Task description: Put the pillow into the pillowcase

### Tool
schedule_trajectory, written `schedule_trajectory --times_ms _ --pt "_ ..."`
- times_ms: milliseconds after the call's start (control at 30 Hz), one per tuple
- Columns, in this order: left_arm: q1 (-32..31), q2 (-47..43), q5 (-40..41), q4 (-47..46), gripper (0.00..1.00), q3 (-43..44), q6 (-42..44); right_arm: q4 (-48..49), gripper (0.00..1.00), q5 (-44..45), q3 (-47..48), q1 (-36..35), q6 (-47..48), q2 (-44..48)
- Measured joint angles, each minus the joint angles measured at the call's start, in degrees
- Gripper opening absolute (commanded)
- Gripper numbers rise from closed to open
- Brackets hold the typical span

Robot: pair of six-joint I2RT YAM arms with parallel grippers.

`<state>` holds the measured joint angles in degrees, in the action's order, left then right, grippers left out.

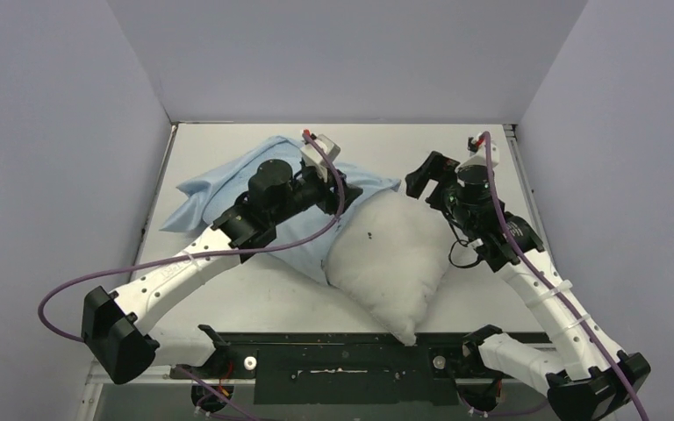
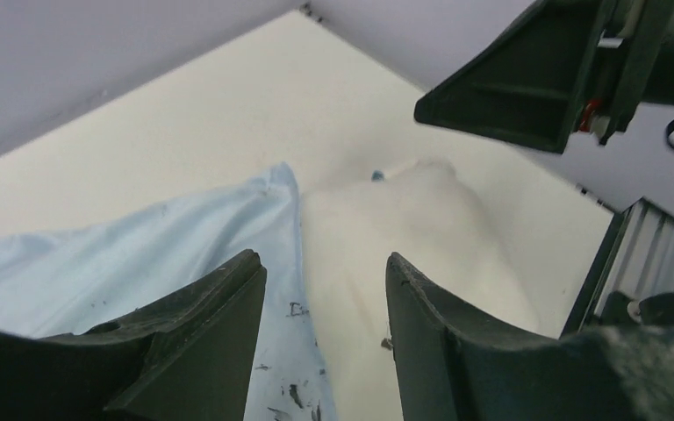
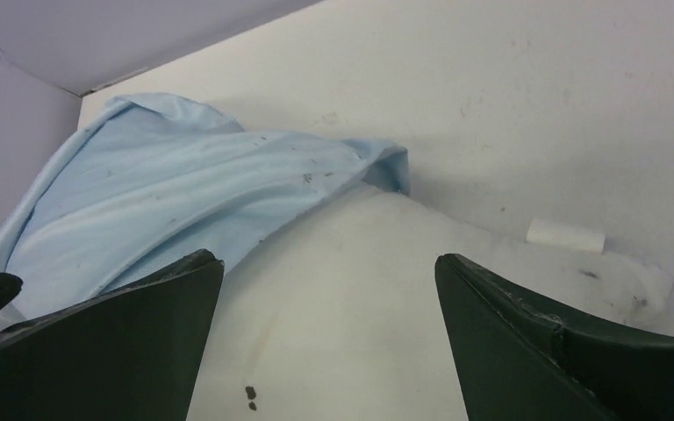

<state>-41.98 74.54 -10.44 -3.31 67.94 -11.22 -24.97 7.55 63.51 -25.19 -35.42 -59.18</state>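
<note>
The off-white pillow (image 1: 395, 263) lies in the middle of the table, its far end tucked under the edge of the light blue pillowcase (image 1: 219, 184). My left gripper (image 1: 344, 195) is open and sits high over the seam where the pillowcase (image 2: 140, 254) meets the pillow (image 2: 421, 237), holding nothing. My right gripper (image 1: 421, 180) is wide open and empty above the pillow's far right corner. In the right wrist view the pillow (image 3: 377, 298) fills the gap between the fingers, and the pillowcase (image 3: 167, 193) covers its far left part. My right gripper also shows in the left wrist view (image 2: 527, 88).
Grey walls close in the table (image 1: 254, 303) on the left, back and right. A black rail (image 1: 342, 346) runs along the near edge by the arm bases. Purple cables (image 1: 61, 294) loop off both arms. A small white tag (image 3: 564, 235) lies at the pillow's far corner.
</note>
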Motion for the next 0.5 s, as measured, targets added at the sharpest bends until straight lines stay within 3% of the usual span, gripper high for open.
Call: schedule_trajectory --times_ms 200,367,433,500 --pt "-4.68 -1.92 6.08 3.39 0.53 -9.38 5.05 -7.74 0.95 2.29 -7.61 0.00 -8.50 4.59" --pt "-6.36 0.33 8.17 3.52 0.53 -11.23 8.48 -13.35 0.93 3.15 -16.50 0.00 -14.45 11.15" --pt "-6.75 1.36 9.88 3.41 0.48 -11.23 9.75 -13.73 0.92 2.58 -19.85 0.00 -15.67 13.86" --pt "-7.08 2.58 11.39 3.04 0.34 -11.37 10.97 -13.20 0.90 0.79 -23.67 0.00 -16.39 16.33"
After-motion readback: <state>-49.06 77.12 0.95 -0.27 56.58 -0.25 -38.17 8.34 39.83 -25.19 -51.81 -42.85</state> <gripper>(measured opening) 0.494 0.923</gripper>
